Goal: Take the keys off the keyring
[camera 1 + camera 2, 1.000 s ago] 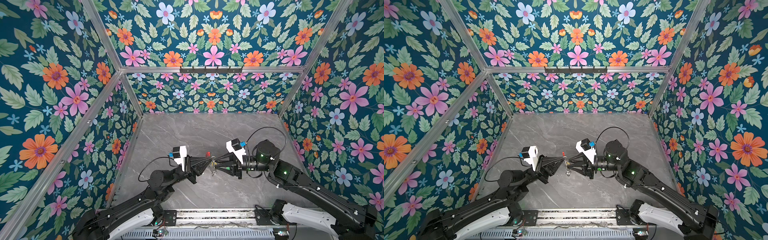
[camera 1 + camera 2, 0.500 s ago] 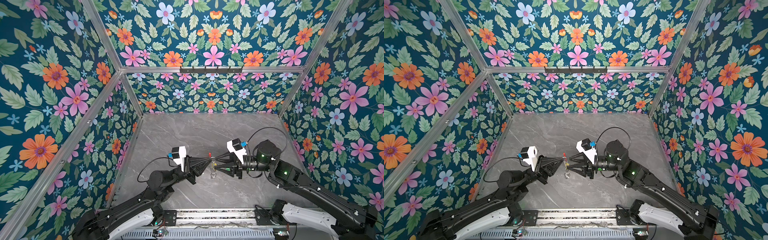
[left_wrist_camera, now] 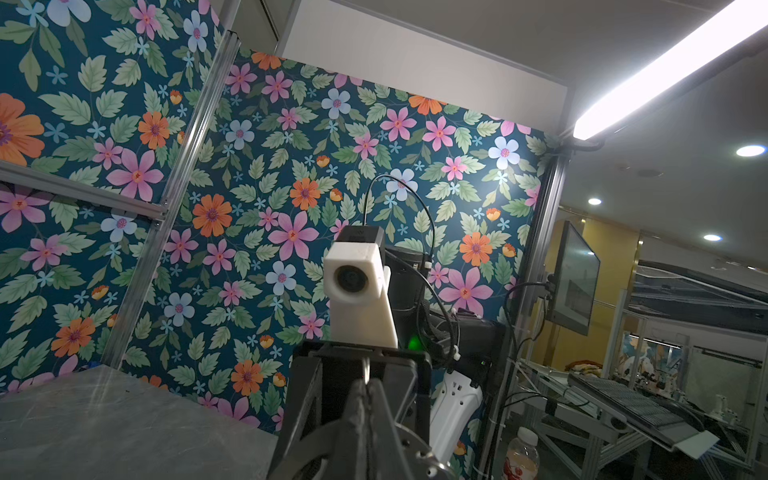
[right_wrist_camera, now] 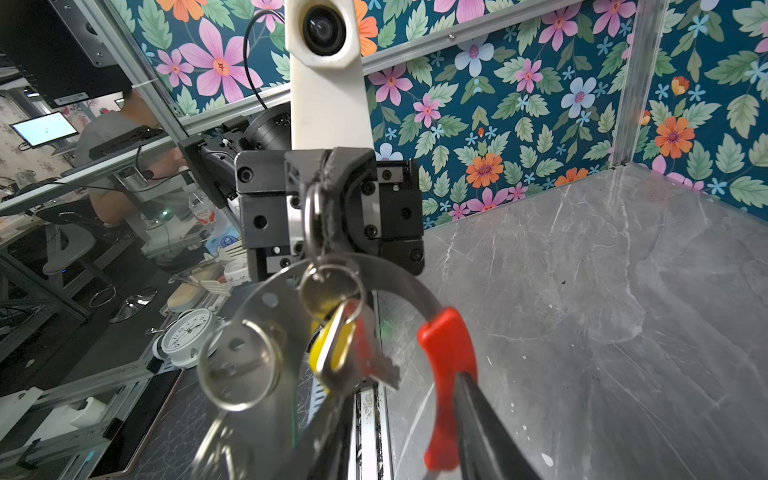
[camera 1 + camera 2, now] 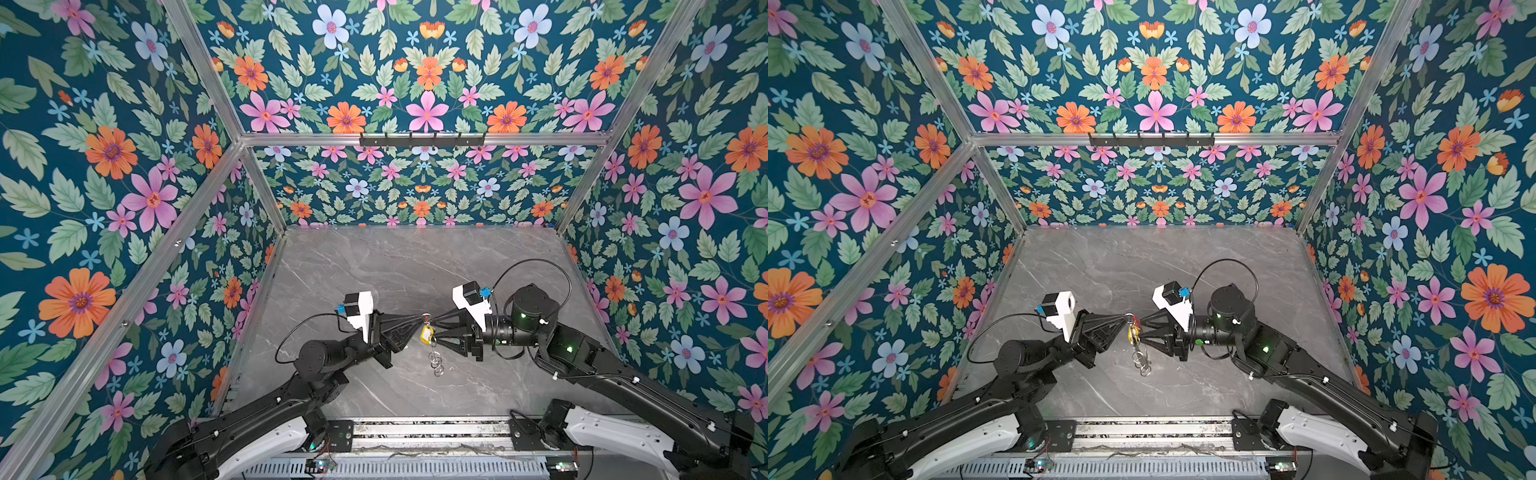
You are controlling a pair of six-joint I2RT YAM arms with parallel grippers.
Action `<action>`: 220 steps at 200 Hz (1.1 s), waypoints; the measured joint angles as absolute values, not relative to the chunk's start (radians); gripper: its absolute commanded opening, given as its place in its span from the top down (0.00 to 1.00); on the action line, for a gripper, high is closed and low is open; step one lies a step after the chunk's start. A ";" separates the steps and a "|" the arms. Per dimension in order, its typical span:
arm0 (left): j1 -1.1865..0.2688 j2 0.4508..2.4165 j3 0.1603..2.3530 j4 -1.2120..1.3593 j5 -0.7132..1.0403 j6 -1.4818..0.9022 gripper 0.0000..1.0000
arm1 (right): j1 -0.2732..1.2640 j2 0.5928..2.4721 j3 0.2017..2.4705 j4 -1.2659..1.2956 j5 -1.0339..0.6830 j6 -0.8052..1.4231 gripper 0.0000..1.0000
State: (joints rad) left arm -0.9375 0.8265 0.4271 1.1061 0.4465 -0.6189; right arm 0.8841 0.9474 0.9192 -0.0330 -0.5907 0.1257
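In both top views the left gripper (image 5: 419,321) and the right gripper (image 5: 434,329) meet tip to tip above the grey, marble-veined counter (image 5: 415,270). The yellow-tagged key (image 5: 427,335) hangs between them, with loose split rings (image 5: 436,362) dangling beneath. These hang clear of the counter. The right fingers stand apart on either side of the tag.

In the left wrist view our left fingers (image 3: 353,407) are pressed together on a small split ring (image 3: 366,369) of thin, bright wire.

In the right wrist view the keyring (image 4: 399,278), a flat silver hoop with a glossy red arc (image 4: 446,353), hangs below that pinched ring. The red arc touches one right finger (image 4: 490,428), but the fingers are parted and we judge that they clamp nothing. The key is flat, toothed silver metal under a smooth plastic tag. We find no green-tagged key.

We judge the step in hand to be working the key's ring off the hoop. To do it well, we would hold the left pinch firm and close the right fingers on the hoop's rigid rim, not on the slippery tag. Then we would slide along the rim slowly, since the hanging rings swing freely.
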 measured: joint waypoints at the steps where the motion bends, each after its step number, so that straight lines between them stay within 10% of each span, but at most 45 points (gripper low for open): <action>1: -0.937 0.826 0.427 1.106 0.447 -0.619 1.00 | 0.885 0.948 0.920 -0.033 -0.591 0.125 0.51; 220: -0.937 0.826 0.438 1.091 0.445 -0.617 1.00 | 0.931 0.971 0.953 -0.078 -0.495 0.093 0.63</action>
State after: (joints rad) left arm -0.9375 0.8257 0.4381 1.0912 0.4454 -0.6170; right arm 0.9306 0.9707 0.9535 -0.0776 -0.4950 0.0929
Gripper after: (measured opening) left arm 0.051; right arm 0.378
